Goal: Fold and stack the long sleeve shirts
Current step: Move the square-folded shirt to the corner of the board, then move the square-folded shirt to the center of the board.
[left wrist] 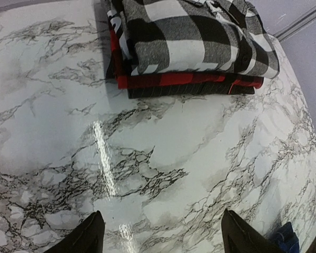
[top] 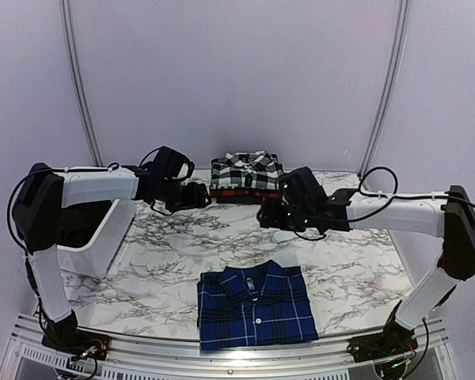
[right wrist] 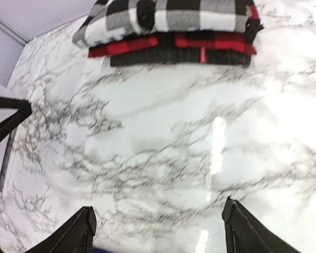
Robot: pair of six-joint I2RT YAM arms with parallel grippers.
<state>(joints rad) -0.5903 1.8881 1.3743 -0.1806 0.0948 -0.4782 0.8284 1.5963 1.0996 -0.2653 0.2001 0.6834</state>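
Open marble table (top: 356,273) between rear shirt stack (top: 246,176) and near blue shirt (top: 255,307); white tub (top: 101,241) at left.

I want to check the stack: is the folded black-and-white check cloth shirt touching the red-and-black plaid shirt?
Touching. The left wrist view shows the black-and-white check cloth shirt lying directly on the red-and-black plaid cloth shirt, with no gap.

We see the blue shirt (top: 256,307) folded on the marble table (top: 142,269); beyond it the black-and-white shirt (top: 246,170) tops the red shirt (top: 224,192) in 1 stack.
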